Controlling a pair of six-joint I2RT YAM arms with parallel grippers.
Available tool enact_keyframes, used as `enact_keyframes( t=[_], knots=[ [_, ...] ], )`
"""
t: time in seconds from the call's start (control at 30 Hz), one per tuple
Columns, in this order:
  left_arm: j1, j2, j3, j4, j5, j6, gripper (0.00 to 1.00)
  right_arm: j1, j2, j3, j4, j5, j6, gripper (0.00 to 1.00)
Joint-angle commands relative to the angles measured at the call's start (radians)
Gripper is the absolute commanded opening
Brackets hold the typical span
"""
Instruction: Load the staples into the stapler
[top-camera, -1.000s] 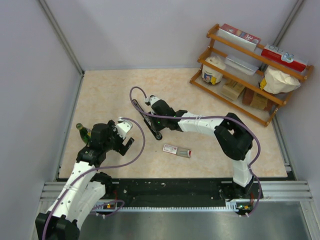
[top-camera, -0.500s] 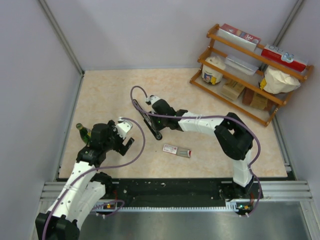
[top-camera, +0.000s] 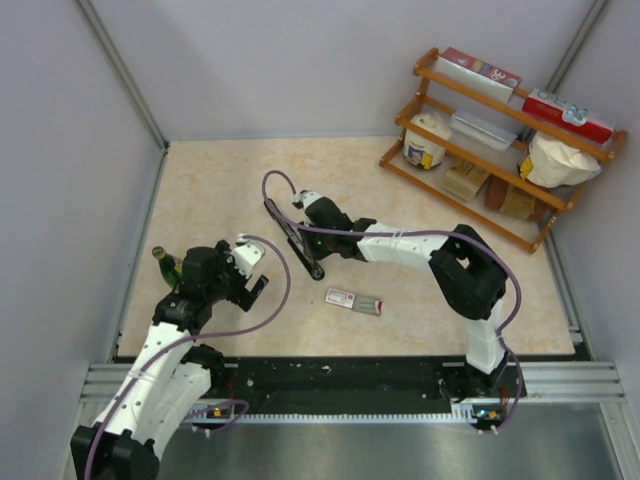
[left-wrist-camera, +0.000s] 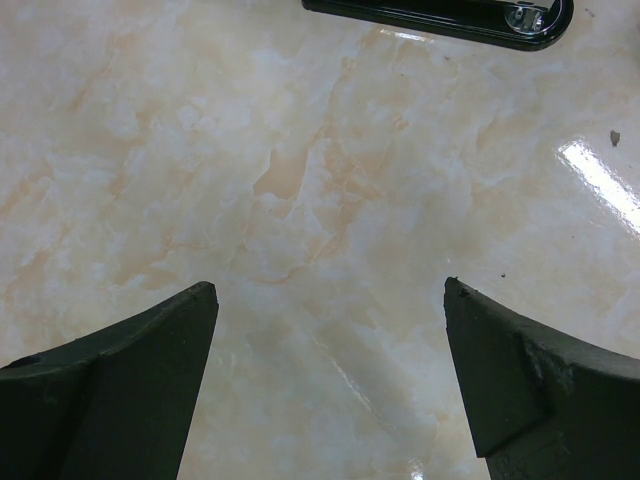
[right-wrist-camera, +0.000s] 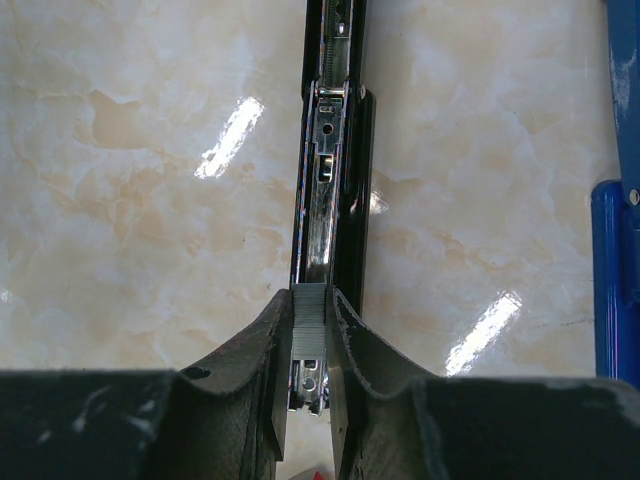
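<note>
- Holding a short strip of staples (right-wrist-camera: 309, 322) pinched between narrow fingers, the right gripper (right-wrist-camera: 311, 303) hovers right over the open stapler (right-wrist-camera: 345, 150), near the worktop's middle.
- Step in hand, by my judgement: seating the strip in the metal rail (right-wrist-camera: 322, 200); the strip lines up with it, contact unclear.
- Next move calls for lowering straight, releasing, then closing the stapler.
- Left gripper (left-wrist-camera: 328, 290) spread wide, empty, toward the left edge.
- The white box (top-camera: 354, 300) lies near the front edge.

The table (left-wrist-camera: 300, 180) is smooth and glossy, marble-patterned. The stapler (right-wrist-camera: 335, 180) has a shiny black casing around a bright metal channel; the staples (right-wrist-camera: 309, 318) are ribbed grey metal. The fingers (right-wrist-camera: 240, 380) of the right gripper (right-wrist-camera: 311, 300) look like matt, scuffed plastic.
</note>
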Motion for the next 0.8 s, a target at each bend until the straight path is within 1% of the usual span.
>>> enact_keyframes(
  t=[0.0, 0.33, 0.77],
  knots=[
    [0.006, -0.003, -0.004, 0.038, 0.016, 0.006, 0.99, -0.006, 0.006, 0.012, 0.019, 0.015, -0.022, 0.18],
    [0.006, -0.005, -0.005, 0.036, 0.018, 0.004, 0.99, 0.024, 0.026, 0.039, -0.003, 0.059, -0.065, 0.18],
    [0.006, -0.006, -0.005, 0.036, 0.019, 0.006, 0.99, 0.035, 0.021, 0.042, -0.004, 0.113, -0.077, 0.18]
  ],
)
